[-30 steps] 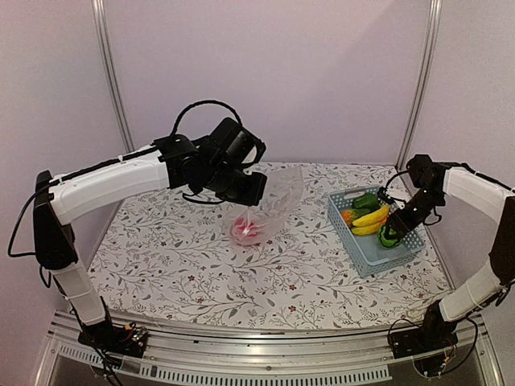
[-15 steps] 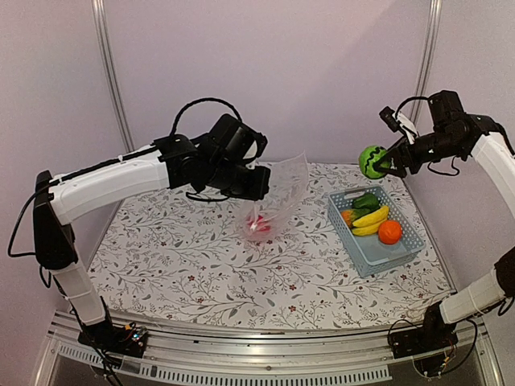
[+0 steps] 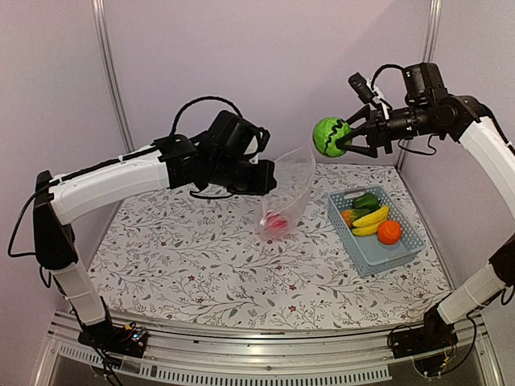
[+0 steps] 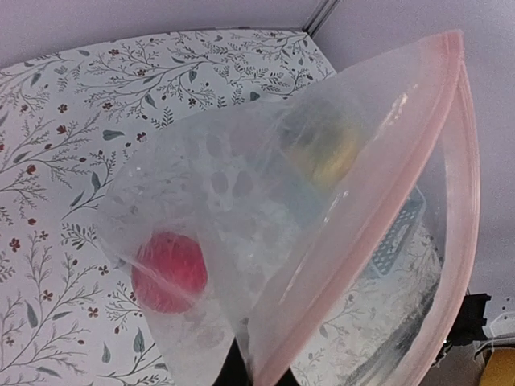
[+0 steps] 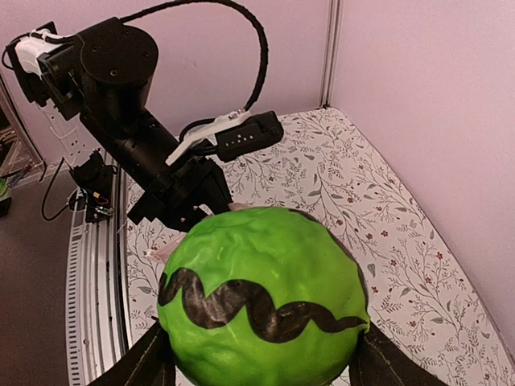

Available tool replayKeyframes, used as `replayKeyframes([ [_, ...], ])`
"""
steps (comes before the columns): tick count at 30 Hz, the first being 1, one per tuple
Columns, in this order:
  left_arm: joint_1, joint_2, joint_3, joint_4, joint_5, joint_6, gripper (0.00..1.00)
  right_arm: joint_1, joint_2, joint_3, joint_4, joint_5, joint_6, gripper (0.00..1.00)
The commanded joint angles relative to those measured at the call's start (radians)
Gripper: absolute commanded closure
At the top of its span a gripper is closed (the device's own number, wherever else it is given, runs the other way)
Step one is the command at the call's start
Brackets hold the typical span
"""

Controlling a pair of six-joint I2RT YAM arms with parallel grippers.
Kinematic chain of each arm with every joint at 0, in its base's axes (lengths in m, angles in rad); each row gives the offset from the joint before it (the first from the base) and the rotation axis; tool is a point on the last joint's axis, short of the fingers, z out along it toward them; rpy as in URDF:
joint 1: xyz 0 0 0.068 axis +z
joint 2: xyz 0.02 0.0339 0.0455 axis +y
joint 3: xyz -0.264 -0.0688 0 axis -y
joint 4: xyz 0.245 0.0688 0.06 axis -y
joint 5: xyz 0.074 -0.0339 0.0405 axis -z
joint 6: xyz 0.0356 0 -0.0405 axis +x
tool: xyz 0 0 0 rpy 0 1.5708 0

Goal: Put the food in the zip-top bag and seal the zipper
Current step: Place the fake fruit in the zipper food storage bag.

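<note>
My left gripper (image 3: 261, 177) is shut on the edge of the clear zip-top bag (image 3: 288, 193) and holds it up off the table, mouth open toward the right. Its pale pink zipper (image 4: 378, 201) runs along the mouth in the left wrist view. A red-pink fruit (image 3: 276, 224) lies in the bag's bottom, and shows in the left wrist view too (image 4: 169, 272). My right gripper (image 3: 342, 138) is shut on the green striped melon (image 3: 329, 136), high in the air to the right of the bag's mouth. The melon (image 5: 261, 297) fills the lower middle of the right wrist view.
A light blue slatted basket (image 3: 372, 251) stands at the right of the floral table. It holds a green pepper (image 3: 366, 200), a yellow banana (image 3: 371, 217), an orange (image 3: 389, 232) and a small orange piece (image 3: 348, 215). Walls and corner posts close the back and sides.
My right gripper lifted the melon out of the basket and carried it up and left toward the bag. My left gripper shifted the bag right and raised its mouth.
</note>
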Motion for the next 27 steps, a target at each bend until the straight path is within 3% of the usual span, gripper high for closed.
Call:
replayKeyframes([
  [1, -0.004, -0.004, -0.005, 0.041, 0.012, -0.025, 1.0, 0.051, 0.008, 0.019, 0.154, -0.076, 0.067, 0.57],
  [11, -0.007, -0.025, -0.023, 0.091, 0.045, -0.06, 1.0, 0.18, 0.078, -0.078, 0.252, 0.02, 0.102, 0.56],
  [18, -0.005, -0.061, -0.081, 0.178, 0.074, -0.084, 1.0, 0.198, 0.064, -0.201, 0.283, 0.277, 0.068, 0.53],
  [22, -0.005, -0.051, -0.084, 0.19, 0.091, -0.091, 1.0, 0.222, 0.059, -0.246, 0.294, 0.442, 0.065, 0.35],
  [23, -0.004, -0.047, -0.087, 0.194, 0.091, -0.092, 1.0, 0.227, 0.059, -0.25, 0.294, 0.457, 0.063, 0.27],
  [27, -0.004, -0.04, -0.097, 0.199, 0.114, -0.093, 1.0, 0.231, 0.046, -0.231, 0.289, 0.446, 0.074, 0.15],
])
